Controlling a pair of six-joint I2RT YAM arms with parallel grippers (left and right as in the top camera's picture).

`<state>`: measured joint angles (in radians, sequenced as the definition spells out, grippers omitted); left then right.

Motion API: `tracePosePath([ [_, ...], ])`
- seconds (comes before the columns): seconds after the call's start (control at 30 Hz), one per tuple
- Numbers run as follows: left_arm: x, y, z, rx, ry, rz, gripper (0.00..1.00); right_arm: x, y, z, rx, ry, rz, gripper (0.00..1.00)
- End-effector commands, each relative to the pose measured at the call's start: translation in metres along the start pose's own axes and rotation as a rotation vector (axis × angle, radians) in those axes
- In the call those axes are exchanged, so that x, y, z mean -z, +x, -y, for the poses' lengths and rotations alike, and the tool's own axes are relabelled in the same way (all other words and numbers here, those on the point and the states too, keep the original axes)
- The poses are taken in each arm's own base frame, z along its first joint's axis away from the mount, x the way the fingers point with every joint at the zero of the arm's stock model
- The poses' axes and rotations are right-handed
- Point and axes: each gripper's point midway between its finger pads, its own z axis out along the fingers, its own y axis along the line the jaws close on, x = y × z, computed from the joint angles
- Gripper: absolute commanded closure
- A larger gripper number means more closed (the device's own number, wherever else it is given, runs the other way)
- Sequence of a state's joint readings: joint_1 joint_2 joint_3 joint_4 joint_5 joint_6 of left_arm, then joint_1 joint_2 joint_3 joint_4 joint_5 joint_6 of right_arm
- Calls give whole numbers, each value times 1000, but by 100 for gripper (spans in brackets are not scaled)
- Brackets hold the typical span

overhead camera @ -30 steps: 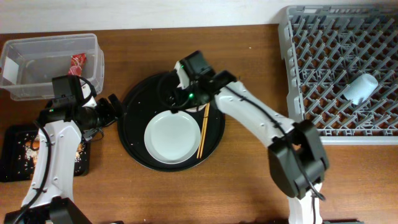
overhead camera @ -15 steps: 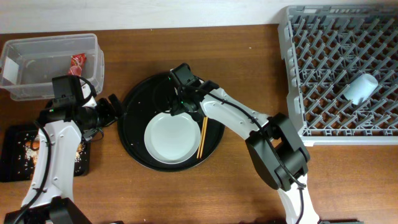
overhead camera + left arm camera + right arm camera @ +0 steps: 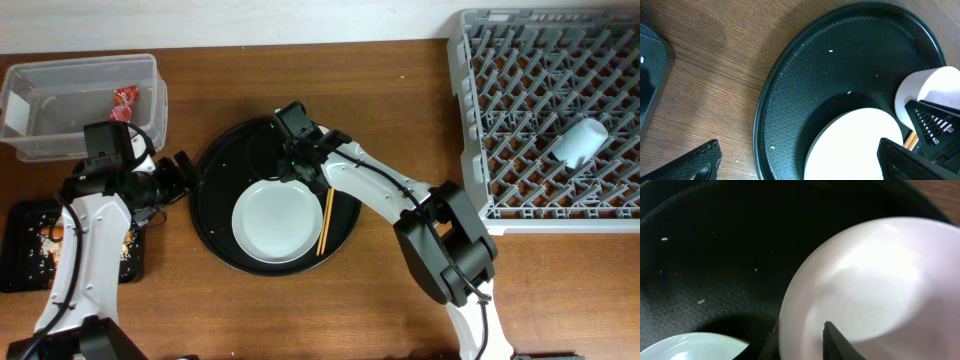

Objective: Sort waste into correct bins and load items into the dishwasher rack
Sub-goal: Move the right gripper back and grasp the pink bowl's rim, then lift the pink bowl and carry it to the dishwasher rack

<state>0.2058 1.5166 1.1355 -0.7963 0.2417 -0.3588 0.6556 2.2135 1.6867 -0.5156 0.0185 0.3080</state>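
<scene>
Found left gripper (image 3: 802,167) spread wide and empty, just left of round black tray (image 3: 215,190) at mid-bench. Found right gripper (image 3: 288,168) at small white bowl (image 3: 865,290) on tray's far side, one finger (image 3: 837,342) inside rim, the other outside; cannot tell whether clamped. Noted plate (image 3: 275,220) and chopsticks (image 3: 325,220) side by side on same tray. Logged light blue cup (image 3: 580,143) in dishwasher rack (image 3: 500,100) at far right corner, red wrapper (image 3: 125,100) in clear tub (image 3: 60,110) at far left corner.
</scene>
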Motion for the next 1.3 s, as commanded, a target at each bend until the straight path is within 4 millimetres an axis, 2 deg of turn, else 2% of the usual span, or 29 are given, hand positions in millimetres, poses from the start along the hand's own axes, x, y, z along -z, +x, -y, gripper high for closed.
tracePosePath([
  [0.0, -1, 0, 0, -17, -3, -2, 1, -6, 8, 0, 0, 26, -22, 71],
  [0.1, -1, 0, 0, -17, -3, -2, 1, -5, 10, -4, 7, 22, -26, 73],
  [0.3, -1, 0, 0, -17, -3, -2, 1, -3, 10, -19, 24, 1, -20, 96],
  [0.37, -1, 0, 0, -17, -3, -2, 1, 4, 4, -23, 23, -12, -10, 96],
  [0.5, -1, 0, 0, -17, -3, -2, 1, 42, -30, -25, 10, -20, 52, 96],
  [0.53, -1, 0, 0, -17, -3, -2, 1, 63, -48, -22, -1, -19, 86, 96],
  [0.63, -1, 0, 0, -17, -3, -2, 1, 107, -79, -5, -39, -11, 143, 96],
  [0.7, -1, 0, 0, -17, -3, -2, 1, 144, -100, 23, -88, 12, 184, 96],
  [0.73, -1, 0, 0, -17, -3, -2, 1, 169, -111, 53, -137, 41, 207, 96],
  [0.87, -1, 0, 0, -17, -3, -2, 1, 209, -119, 124, -239, 75, 231, 96],
  [1.1, -1, 0, 0, -17, -3, -2, 1, 266, -100, 269, -428, -201, 287, 96],
  [1.17, -1, 0, 0, -17, -3, -2, 1, 282, -90, 304, -482, -267, 331, 96],
  [1.2, -1, 0, 0, -17, -3, -2, 1, 286, -85, 318, -497, -285, 345, 96],
  [1.23, -1, 0, 0, -17, -3, -2, 1, 291, -76, 342, -522, -311, 368, 96],
  [1.27, -1, 0, 0, -17, -3, -2, 1, 294, -70, 354, -544, -320, 378, 96],
])
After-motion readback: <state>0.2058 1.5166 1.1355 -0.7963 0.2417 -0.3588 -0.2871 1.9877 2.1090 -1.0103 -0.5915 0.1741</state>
